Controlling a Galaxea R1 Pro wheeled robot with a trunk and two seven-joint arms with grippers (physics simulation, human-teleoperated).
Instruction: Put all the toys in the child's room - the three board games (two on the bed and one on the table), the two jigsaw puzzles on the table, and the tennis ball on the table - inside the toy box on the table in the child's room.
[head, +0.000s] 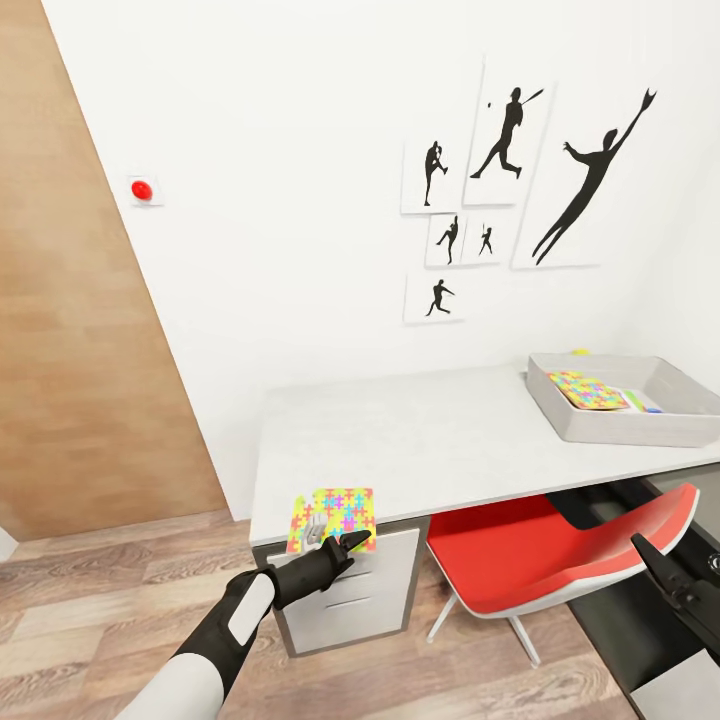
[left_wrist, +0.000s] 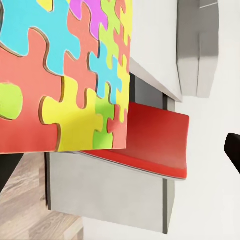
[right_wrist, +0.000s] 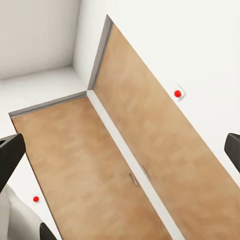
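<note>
- A white wall is carrying a cluster of black athlete silhouettes, a wooden door is standing to the left, and the pale table is stretching along below the pictures.
- The left gripper is reaching in at the table's near left corner, its dark fingers spread open at the edge of a jigsaw puzzle that is overhanging that corner.
- From the left wrist camera the same puzzle is looming huge and close, with the red chair showing beyond it.
- The toy box is sitting at the table's far right, with the other jigsaw puzzle lying tilted inside it.
- A speck of yellow-green, the tennis ball, is peeking just behind the box's back rim.
- The right gripper is hanging low beside the red chair, fingers spread apart and holding nothing.
</note>
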